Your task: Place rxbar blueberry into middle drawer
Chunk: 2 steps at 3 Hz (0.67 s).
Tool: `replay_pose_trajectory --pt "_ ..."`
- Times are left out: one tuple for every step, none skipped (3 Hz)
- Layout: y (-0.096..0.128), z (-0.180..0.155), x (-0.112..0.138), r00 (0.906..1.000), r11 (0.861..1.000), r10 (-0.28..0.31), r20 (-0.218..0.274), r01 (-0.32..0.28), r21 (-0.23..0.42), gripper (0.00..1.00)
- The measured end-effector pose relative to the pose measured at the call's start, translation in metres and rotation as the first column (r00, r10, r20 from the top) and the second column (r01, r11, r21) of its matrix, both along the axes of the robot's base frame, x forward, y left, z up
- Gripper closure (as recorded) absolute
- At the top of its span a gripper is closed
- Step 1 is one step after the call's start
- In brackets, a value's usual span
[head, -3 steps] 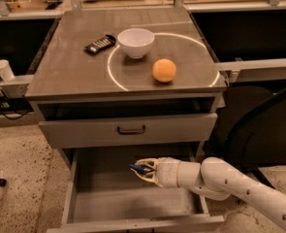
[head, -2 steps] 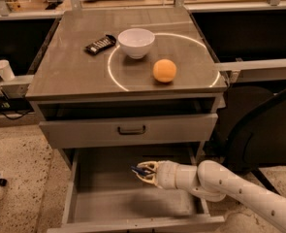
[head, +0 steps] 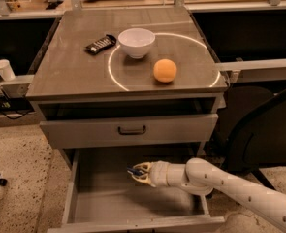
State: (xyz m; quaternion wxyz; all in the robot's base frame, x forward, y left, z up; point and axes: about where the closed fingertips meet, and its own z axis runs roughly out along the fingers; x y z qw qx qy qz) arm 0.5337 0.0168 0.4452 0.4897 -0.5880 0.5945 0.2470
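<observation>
My gripper (head: pixel 137 172) reaches in from the right over the open middle drawer (head: pixel 108 205), the wide grey tray at the bottom of the cabinet. A small dark blue piece, the rxbar blueberry (head: pixel 132 170), shows between the fingertips, held above the drawer floor. Most of the bar is hidden by the fingers.
On the cabinet top (head: pixel 74 67) sit a black-wrapped bar (head: pixel 101 43), a white bowl (head: pixel 136 41) and an orange (head: pixel 165 70). The shallower drawer with a dark handle (head: pixel 132 129) is shut above. A white cup (head: pixel 4 69) stands on a ledge at left.
The gripper with the bar has shifted slightly left and lower inside the drawer. Nothing else has moved.
</observation>
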Motion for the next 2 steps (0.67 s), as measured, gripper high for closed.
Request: replay_pose_trajectory --pt "0.01 -0.0299 0.0024 0.9979 1.0 0.009 -0.063 -0.009 -0.006 0.81" --pt "0.0119 -0.0335 0.0024 0.9975 1.0 0.011 -0.07 -0.012 -0.007 0.58"
